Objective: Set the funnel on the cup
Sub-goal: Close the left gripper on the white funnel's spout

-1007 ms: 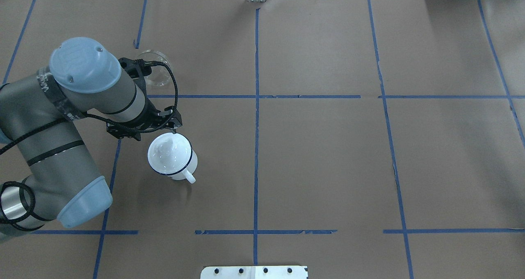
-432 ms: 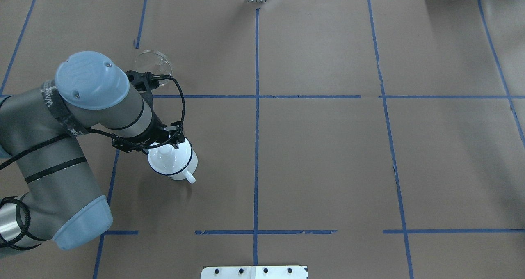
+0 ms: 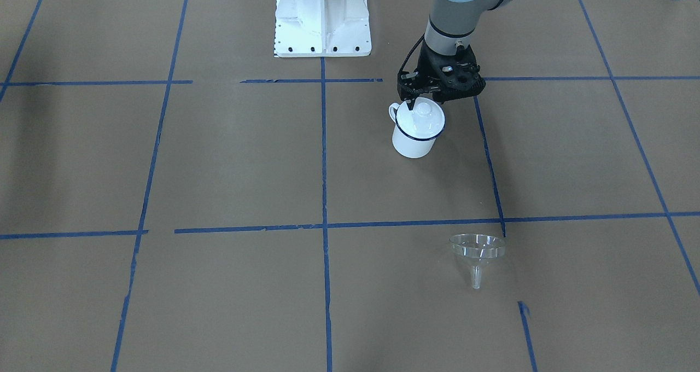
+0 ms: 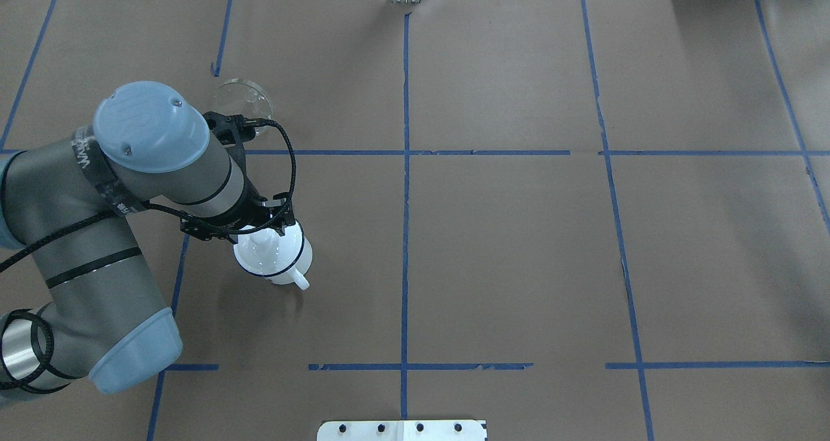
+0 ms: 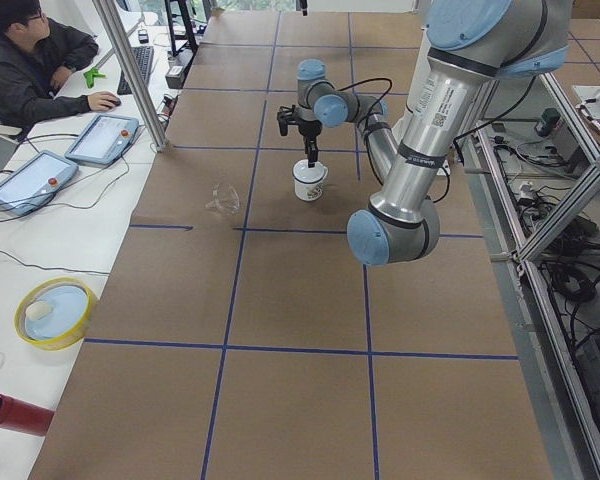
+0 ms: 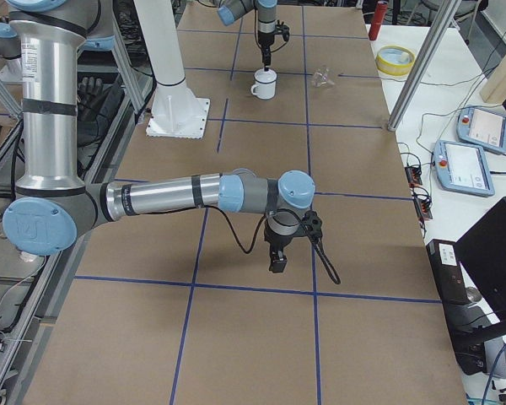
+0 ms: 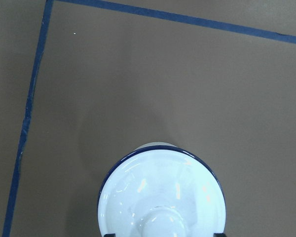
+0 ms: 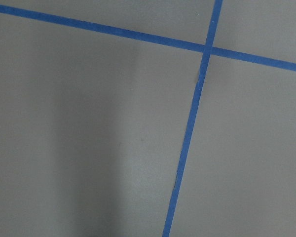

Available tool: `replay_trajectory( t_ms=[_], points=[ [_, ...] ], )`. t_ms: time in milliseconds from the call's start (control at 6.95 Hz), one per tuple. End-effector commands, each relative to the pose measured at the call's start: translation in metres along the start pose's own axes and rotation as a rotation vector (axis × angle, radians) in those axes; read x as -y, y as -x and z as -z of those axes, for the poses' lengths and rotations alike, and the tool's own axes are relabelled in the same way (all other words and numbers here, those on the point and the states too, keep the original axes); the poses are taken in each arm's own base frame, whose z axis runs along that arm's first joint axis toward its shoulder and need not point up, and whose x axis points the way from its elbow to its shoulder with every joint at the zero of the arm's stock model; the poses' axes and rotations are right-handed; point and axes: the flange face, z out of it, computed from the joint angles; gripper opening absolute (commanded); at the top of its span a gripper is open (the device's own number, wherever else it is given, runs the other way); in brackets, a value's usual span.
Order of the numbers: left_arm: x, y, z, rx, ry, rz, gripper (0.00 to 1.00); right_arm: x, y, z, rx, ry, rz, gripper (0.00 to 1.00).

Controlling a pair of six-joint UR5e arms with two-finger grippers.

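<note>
The cup (image 3: 414, 142) is a white enamel mug with a dark blue rim, standing upright with a round white knobbed lid (image 3: 420, 121) on it. It also shows in the overhead view (image 4: 288, 266) and the left wrist view (image 7: 107, 183). My left gripper (image 3: 421, 108) is open, its fingers on either side of the lid's knob (image 7: 163, 224). The clear funnel (image 3: 477, 249) rests alone on the table beyond the mug, also in the overhead view (image 4: 241, 97). My right gripper (image 6: 278, 261) hangs low over bare paper far from both; I cannot tell whether it is open or shut.
Brown paper with blue tape lines covers the table. The white robot base plate (image 3: 322, 16) is near the mug. A yellow-rimmed bowl (image 5: 55, 312), a red cylinder (image 5: 15, 415) and a seated operator (image 5: 30, 60) are off the table's far side.
My left arm has moved slightly toward the robot over the mug, and its gripper now sits around the lid's knob. The mug and funnel have not moved.
</note>
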Motion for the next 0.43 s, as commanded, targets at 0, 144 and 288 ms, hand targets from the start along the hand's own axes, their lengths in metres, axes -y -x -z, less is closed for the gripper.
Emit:
replay_trajectory(
  t_ms=[0,144,288],
  points=[
    [0.0037,-0.0018,-0.0076,-0.007,-0.002,-0.003,0.73,-0.0003,-0.0005,-0.0006,0.0,0.001,-0.001,1.0],
    [0.0056,-0.0023,-0.012,-0.007,-0.002,-0.003,0.73,-0.0002,0.0,-0.0001,0.0,0.0,0.0,1.0],
    [0.0054,-0.0024,-0.0114,-0.009,-0.002,-0.004,0.73,-0.0003,-0.0005,-0.0006,0.0,0.001,-0.001,1.0]
  ],
)
